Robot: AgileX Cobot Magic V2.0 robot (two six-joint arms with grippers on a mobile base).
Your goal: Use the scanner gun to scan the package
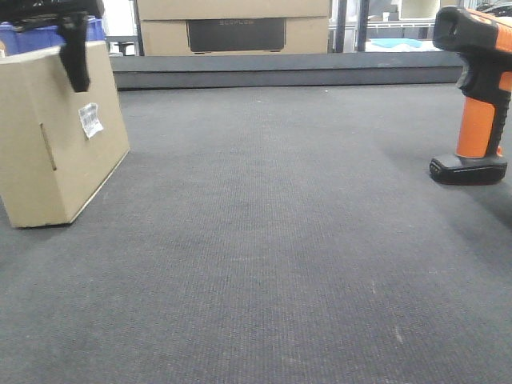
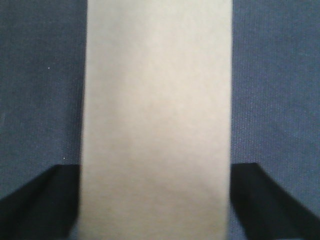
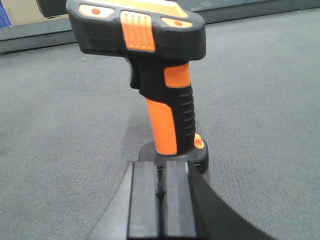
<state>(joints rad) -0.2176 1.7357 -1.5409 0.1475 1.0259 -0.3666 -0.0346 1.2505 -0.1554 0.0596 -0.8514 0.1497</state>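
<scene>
A: Judged the step as set-up, with no scan begun. Found the left gripper (image 2: 155,167) open around the tan cardboard box (image 1: 56,152), one jaw beside each narrow side and the box filling the gap between them.

B: Agreed. Noted the box flat on the grey carpeted surface (image 1: 280,240), so probably merely straddled rather than gripped. Spotted a small white printed label (image 1: 90,120) on the side face, just below those jaws.

A: And the right gripper (image 3: 160,195)?

B: Saw its jaws pressed fully together, holding nothing. Found the orange-and-black scanner gun (image 3: 165,100) standing upright on its base just beyond the jaw tips, seemingly apart from them, handle turned towards them.

A: Reckoned the next move fell to the left side, then: back away from the box; after that, open the right jaws wide enough for the ribbed handle, ease forward around it, close and lift.

B: Thought likewise. Expected care with the approach, given a tall gun on a small base. Needed afterwards to aim the gun's head at the label.
</scene>
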